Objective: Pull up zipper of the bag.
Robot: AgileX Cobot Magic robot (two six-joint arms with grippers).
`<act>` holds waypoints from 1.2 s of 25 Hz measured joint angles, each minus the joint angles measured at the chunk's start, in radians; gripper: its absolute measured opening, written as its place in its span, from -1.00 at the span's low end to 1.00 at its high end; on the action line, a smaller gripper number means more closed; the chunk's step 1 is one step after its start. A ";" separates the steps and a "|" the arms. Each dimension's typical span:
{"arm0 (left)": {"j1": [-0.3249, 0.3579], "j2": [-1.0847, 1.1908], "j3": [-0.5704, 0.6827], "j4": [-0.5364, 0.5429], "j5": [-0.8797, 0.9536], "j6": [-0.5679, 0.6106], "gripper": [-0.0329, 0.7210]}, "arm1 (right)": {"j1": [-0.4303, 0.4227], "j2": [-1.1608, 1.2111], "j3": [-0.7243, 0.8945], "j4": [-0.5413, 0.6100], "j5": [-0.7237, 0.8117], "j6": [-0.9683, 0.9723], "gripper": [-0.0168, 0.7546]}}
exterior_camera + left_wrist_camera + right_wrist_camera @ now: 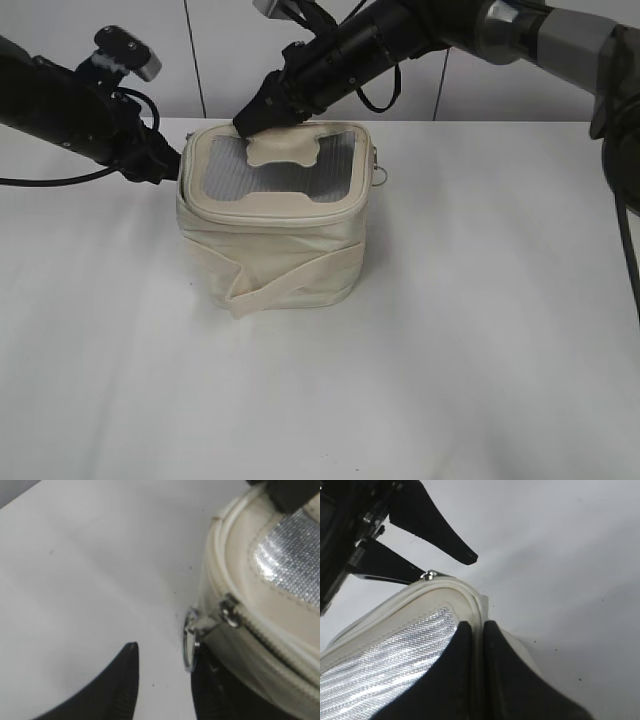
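The cream bag [275, 235] stands mid-table with its lid down; the grey window and H-shaped patch [282, 150] face up. My right gripper [255, 116] is shut on the lid's back left rim [474, 626]. My left gripper [172, 160] is open at the bag's left top corner. In the left wrist view, a metal slider [228, 615] sits on the zipper track [272, 642]. Its silver ring pull [189, 644] hangs between the open fingers [165, 650], right against the right finger. A second ring pull [380, 172] hangs at the bag's right side.
The white table [480, 330] spreads all round the bag. The strap's loose end [240, 300] hangs at the bag's front left. A panelled wall [200, 50] stands behind. In the right wrist view my left gripper's fingers [435, 535] show close by.
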 joint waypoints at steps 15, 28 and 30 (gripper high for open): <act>-0.019 0.019 0.000 -0.127 -0.008 0.116 -0.92 | 0.000 0.000 0.000 -0.001 0.000 0.004 -0.85; 0.000 -0.097 0.069 0.082 0.049 -0.098 -0.92 | 0.000 0.000 0.000 -0.003 -0.001 0.050 -0.85; 0.000 -0.133 0.102 0.082 0.049 -0.104 -0.92 | 0.000 0.000 0.000 -0.003 -0.001 0.057 -0.85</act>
